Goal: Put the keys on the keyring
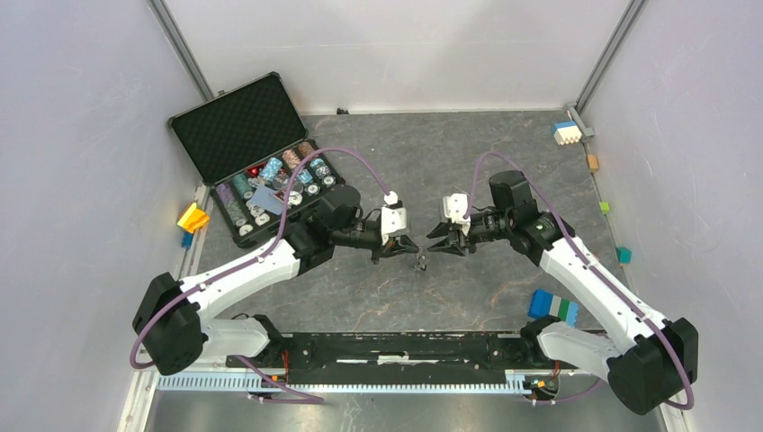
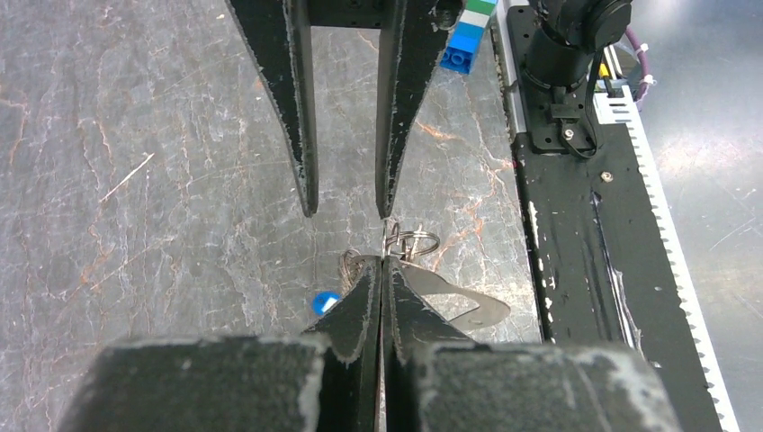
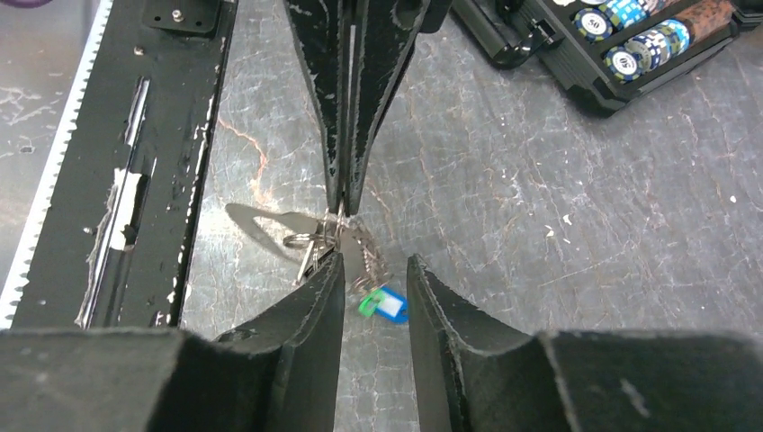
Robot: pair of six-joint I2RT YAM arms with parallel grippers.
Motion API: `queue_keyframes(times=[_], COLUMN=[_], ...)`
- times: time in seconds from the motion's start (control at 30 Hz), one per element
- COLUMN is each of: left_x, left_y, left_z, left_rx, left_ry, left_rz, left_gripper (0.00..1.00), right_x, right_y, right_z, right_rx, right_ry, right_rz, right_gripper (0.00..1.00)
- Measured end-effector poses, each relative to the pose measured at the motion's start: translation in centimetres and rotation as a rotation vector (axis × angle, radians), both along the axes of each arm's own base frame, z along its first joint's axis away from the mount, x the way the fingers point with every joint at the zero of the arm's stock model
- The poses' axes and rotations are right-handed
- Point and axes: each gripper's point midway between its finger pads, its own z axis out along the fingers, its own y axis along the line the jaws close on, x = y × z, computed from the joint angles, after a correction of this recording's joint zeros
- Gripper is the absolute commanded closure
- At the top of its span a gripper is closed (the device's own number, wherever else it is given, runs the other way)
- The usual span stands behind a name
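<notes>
My left gripper (image 1: 407,244) is shut, its tips pinching the thin dark keyring (image 1: 420,261) above the middle of the table. In the left wrist view the shut fingertips (image 2: 382,265) meet at the wire, with the keyring's chain-like part (image 2: 353,264) to their left, a small split ring (image 2: 416,241) to their right and a blue tag (image 2: 326,302) below. My right gripper (image 1: 438,243) faces the left one tip to tip, open and holding nothing. From the left gripper's fingertips hang the keys: a blue tag (image 3: 390,306), a green tag (image 3: 367,304) and a metal key (image 3: 306,261). No black tag shows.
An open black case (image 1: 236,135) of poker chips (image 1: 270,180) sits at the back left. A blue, green and white block (image 1: 552,307) lies near the right arm's base. Other blocks lie at the table's sides (image 1: 192,217) (image 1: 565,132). The black mounting rail (image 1: 396,346) runs along the near edge.
</notes>
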Motion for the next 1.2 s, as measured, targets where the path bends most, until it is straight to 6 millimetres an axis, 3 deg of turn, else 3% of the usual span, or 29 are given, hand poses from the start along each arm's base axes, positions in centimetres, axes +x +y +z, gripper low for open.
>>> queue_keyframes(times=[0.43,1.2], left_x=[-0.2,0.1], left_y=[-0.3,-0.4], left_z=[0.8,1.2], left_rx=[-0.034,-0.050], left_ry=[0.014,0.013], left_rz=[-0.013,-0.004], left_gripper=[0.98,0.98], right_x=[-0.4,-1.1], right_y=[0.3,0.8], right_z=[-0.3,0.8], right_rx=[0.032,0.080], right_ry=[0.015,0.043], right_rz=[0.023,0.049], right_gripper=[0.65,0.86])
